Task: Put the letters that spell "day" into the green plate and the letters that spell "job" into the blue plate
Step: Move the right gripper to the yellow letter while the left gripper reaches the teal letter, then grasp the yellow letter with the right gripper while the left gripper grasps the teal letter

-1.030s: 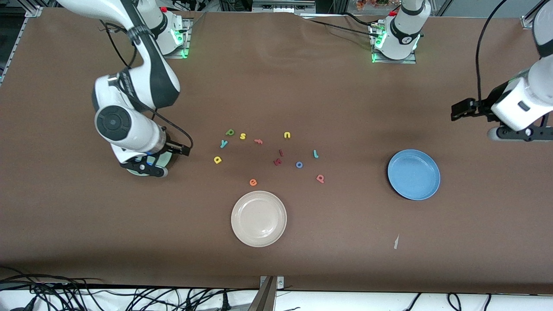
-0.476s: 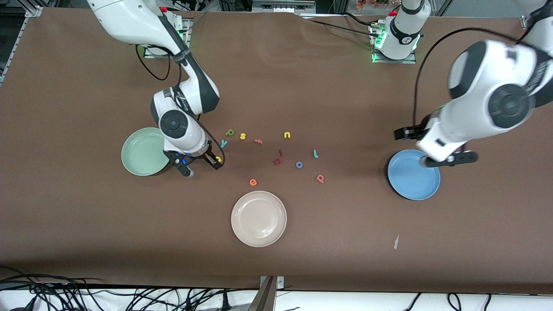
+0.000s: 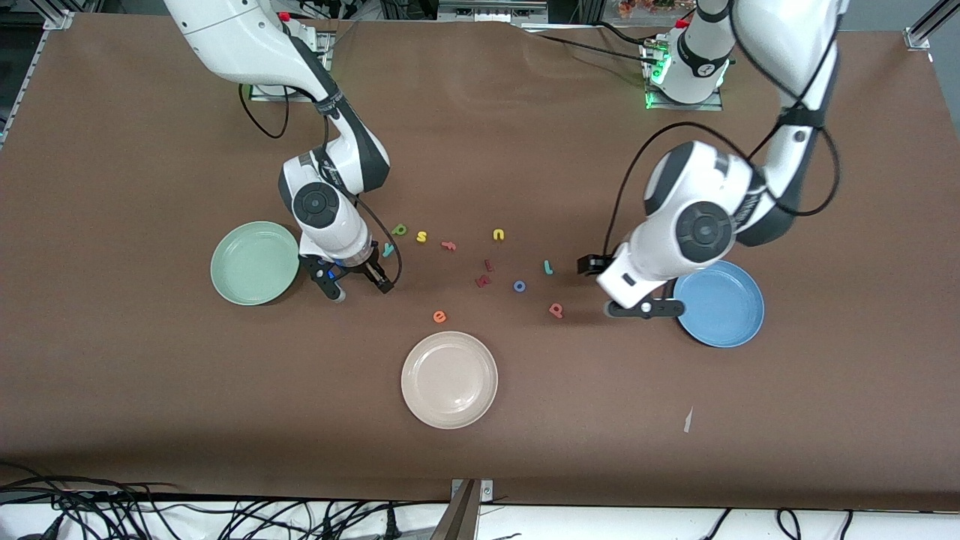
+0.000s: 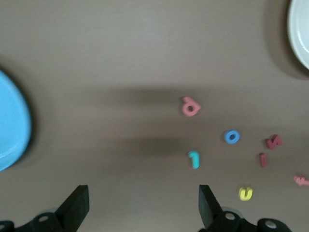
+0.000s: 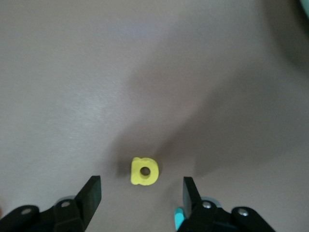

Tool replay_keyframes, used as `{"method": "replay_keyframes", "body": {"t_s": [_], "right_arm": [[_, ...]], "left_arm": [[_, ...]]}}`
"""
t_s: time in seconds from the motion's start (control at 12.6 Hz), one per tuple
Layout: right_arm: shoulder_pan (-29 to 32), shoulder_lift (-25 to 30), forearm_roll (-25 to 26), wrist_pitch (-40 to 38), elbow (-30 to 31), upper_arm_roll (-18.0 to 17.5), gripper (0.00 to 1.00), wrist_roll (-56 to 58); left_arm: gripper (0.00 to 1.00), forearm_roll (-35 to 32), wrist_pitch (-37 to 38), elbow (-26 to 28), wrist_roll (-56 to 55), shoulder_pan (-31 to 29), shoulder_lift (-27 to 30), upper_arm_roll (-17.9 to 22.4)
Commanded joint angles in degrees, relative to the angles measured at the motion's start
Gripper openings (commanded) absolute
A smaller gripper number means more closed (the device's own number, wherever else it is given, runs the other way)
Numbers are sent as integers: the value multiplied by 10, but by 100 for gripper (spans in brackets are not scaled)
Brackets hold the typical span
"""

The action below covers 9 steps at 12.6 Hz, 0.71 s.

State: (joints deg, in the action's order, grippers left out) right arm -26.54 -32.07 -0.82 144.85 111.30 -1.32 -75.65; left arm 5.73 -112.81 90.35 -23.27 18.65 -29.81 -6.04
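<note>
Right end effector (image 5: pixel 141 193) low over the yellow "a" (image 5: pixel 144 171), fingers apart either side, not gripping; green plate (image 3: pixel 253 262) just beside, empty. Left end effector (image 4: pixel 144 207) wide, empty, over bench between blue plate (image 3: pixel 721 304) and pink letter (image 3: pixel 556 310); teal hook (image 3: pixel 548 267) and blue "o" (image 3: pixel 519 286) near.

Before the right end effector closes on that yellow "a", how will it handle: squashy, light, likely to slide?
The yellow "a" looks like a thick, matte foam cutout, so it probably compresses a little rather than cracks. It is tiny beside the green plate, so likely very light and easily nudged by one finger. Lying flat between the right end effector fingers, it should not roll.
</note>
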Motion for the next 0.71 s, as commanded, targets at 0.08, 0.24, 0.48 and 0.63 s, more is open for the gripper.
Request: {"method": "replay_keyframes", "body": {"t_s": [0.08, 0.24, 0.48, 0.63], "right_arm": [[-4, -2, 5, 18, 10, 4, 64, -9], [-3, -3, 5, 18, 10, 4, 64, -8], [-3, -8, 5, 19, 8, 5, 62, -6], [-1, -12, 6, 19, 5, 5, 62, -6]], "left_arm": [[99, -4, -134, 59, -46, 56, -25, 8], [97, -50, -165, 72, -91, 73, -45, 7], [93, -64, -170, 71, -134, 83, -69, 7], [86, -64, -183, 70, -176, 92, -86, 7]]}}
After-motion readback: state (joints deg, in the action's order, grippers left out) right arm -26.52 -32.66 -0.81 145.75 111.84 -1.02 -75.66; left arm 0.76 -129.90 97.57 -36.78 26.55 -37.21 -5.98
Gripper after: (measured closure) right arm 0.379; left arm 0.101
